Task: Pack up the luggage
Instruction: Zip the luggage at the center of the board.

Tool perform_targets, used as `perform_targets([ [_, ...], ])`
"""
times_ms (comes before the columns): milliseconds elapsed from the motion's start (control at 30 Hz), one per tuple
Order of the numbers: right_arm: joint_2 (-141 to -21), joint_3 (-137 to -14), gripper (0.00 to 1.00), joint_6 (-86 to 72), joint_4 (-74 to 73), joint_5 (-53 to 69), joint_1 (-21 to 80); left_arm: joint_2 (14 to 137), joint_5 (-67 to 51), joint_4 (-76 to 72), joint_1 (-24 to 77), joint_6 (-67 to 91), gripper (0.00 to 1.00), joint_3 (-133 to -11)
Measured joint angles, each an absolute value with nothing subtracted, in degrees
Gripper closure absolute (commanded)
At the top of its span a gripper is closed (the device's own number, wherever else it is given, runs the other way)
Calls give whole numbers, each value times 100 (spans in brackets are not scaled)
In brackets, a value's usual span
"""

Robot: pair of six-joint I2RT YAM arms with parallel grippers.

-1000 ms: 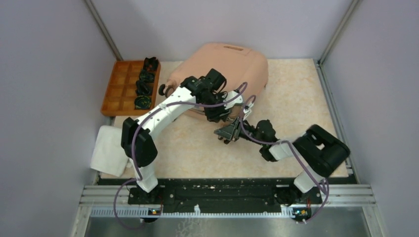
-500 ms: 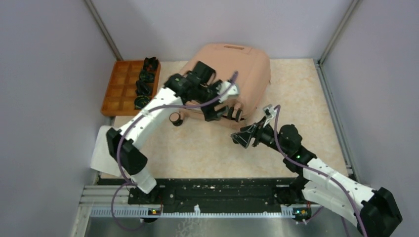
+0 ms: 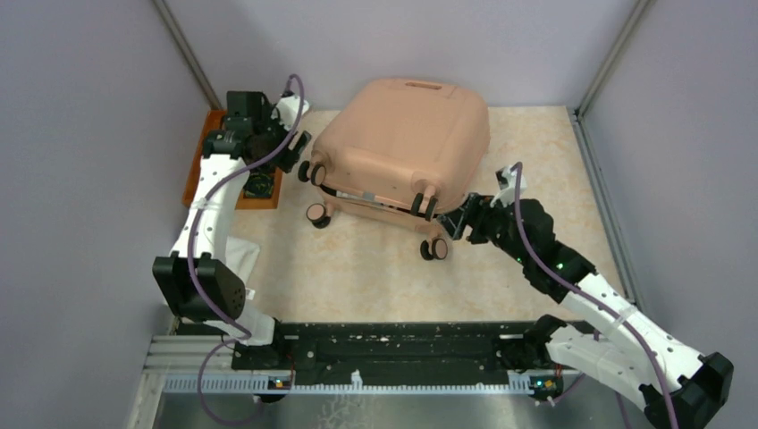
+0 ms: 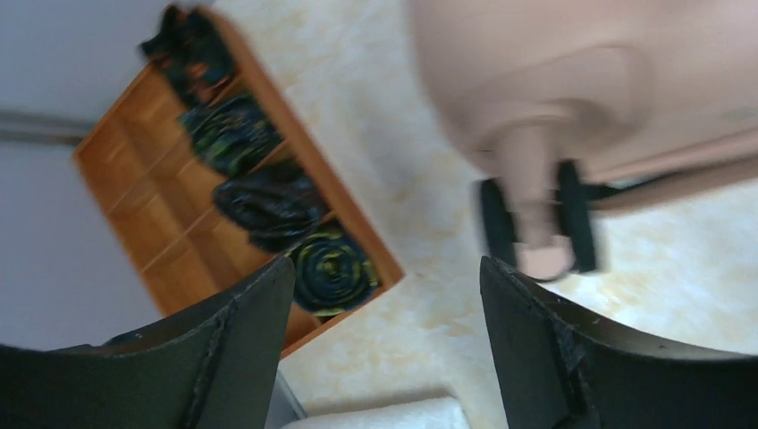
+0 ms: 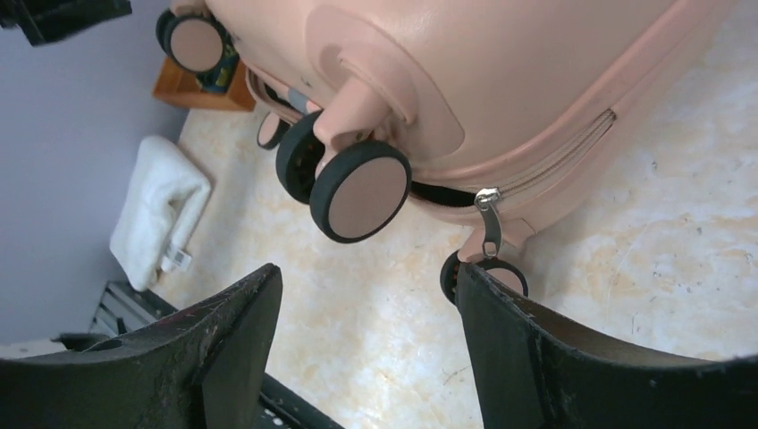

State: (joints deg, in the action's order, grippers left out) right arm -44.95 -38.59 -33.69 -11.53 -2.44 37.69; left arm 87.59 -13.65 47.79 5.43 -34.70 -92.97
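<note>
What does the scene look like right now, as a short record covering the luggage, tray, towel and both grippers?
Luggage: peach-pink suitcase, lid down, wheels toward the near side
Zipper pull: hanging by a wheel, dark gap in the seam beside it
Orange tray: dark rolled items in the column nearest the luggage
White towel: lying at the near left
Left gripper: open, empty, above the tray
Right gripper: open, empty, at the luggage's near right corner
</note>
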Motion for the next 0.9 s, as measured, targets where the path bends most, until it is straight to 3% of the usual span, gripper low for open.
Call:
perform_targets([
  [333,-4519,-4237,35,-4091,-1769,-189,2379,9227,-338,3022,95,-3037,25,-8466],
  [467,-4705,-4228,46,-4119,-1702,-128,1885,9754,-480,2744,137,-2827,25,-8409],
  [600,-5430,-4110,60,-4106,-1297,-3,1212,10204,-727,2523,163,-2768,26,-8436],
  [900,-7677,-4600,64,-3900,-886,36,1031,10739,-1806,2202,80,-2759,30,-8884],
])
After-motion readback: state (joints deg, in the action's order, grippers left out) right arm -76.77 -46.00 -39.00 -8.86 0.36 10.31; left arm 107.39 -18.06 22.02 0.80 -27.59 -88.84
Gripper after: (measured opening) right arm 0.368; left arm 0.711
